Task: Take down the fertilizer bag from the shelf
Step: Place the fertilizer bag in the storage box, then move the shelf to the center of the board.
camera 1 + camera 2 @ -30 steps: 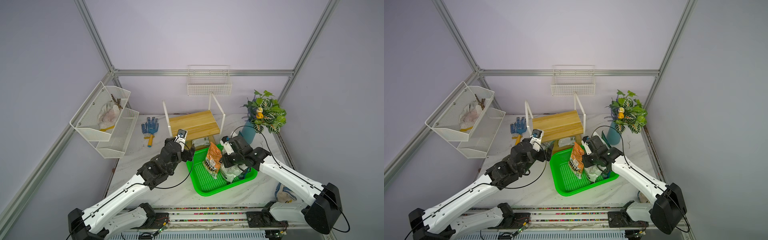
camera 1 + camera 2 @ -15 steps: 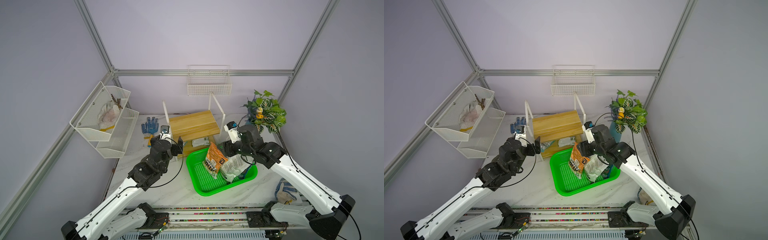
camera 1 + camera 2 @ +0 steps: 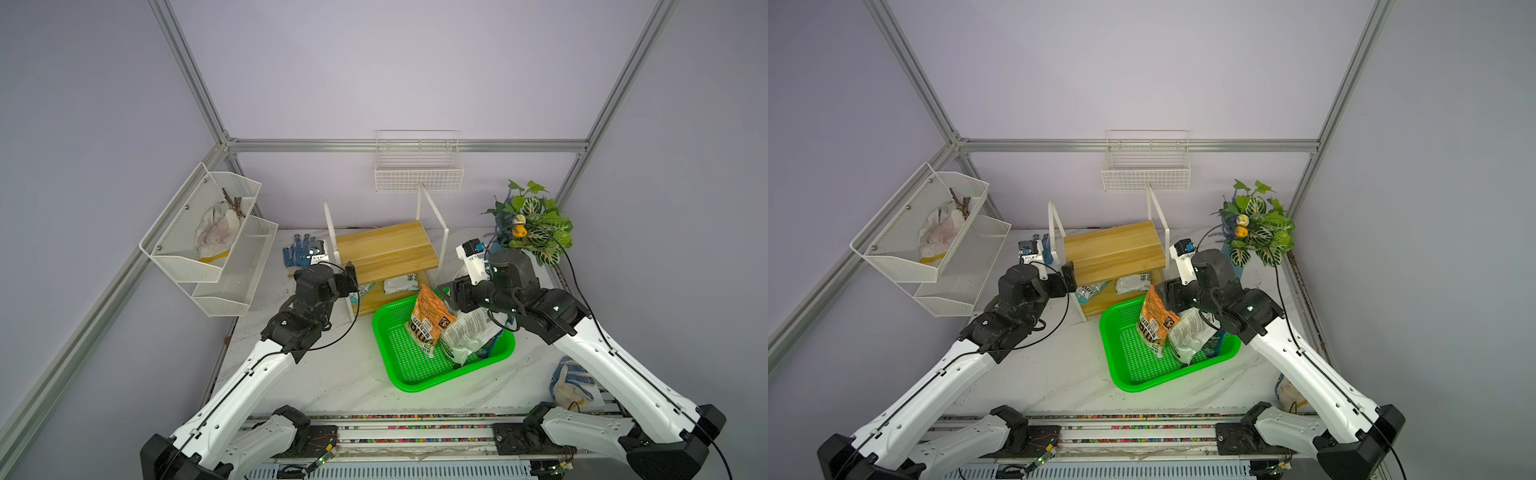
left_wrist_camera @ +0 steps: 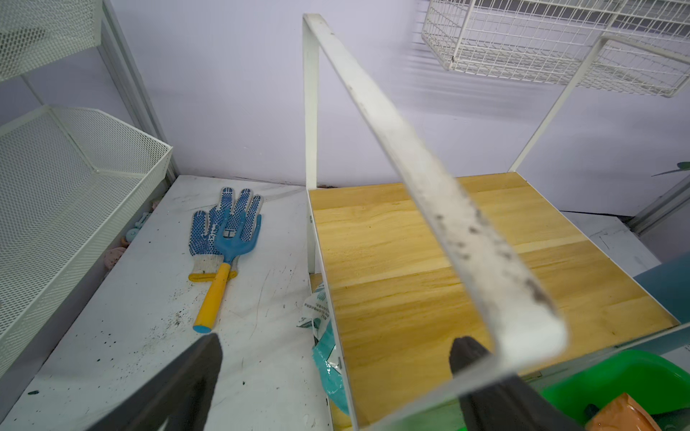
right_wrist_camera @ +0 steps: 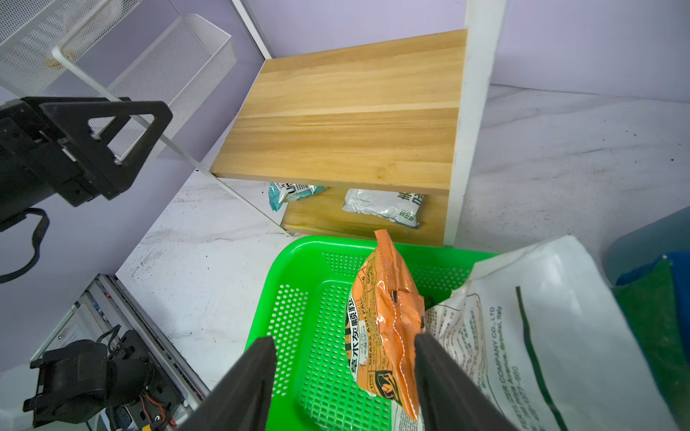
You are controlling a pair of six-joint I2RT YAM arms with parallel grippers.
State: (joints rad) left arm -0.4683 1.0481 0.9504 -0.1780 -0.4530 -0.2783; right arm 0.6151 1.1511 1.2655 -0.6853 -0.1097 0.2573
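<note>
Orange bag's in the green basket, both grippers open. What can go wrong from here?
The orange bag stands on edge against the white bag in the green basket, below the right gripper's open fingers; moving back down could snag and topple it.
One finger of the open left gripper sits beside the shelf's white frame; a sideways move could knock the shelf.

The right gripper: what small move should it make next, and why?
Probably the right gripper should draw straight back, away from the orange bag. Its jaws stand open with the bag below them, and the bag sits in the green basket, leaning on the white bag. Backing off without any sideways sweep should avoid tipping it.
</note>
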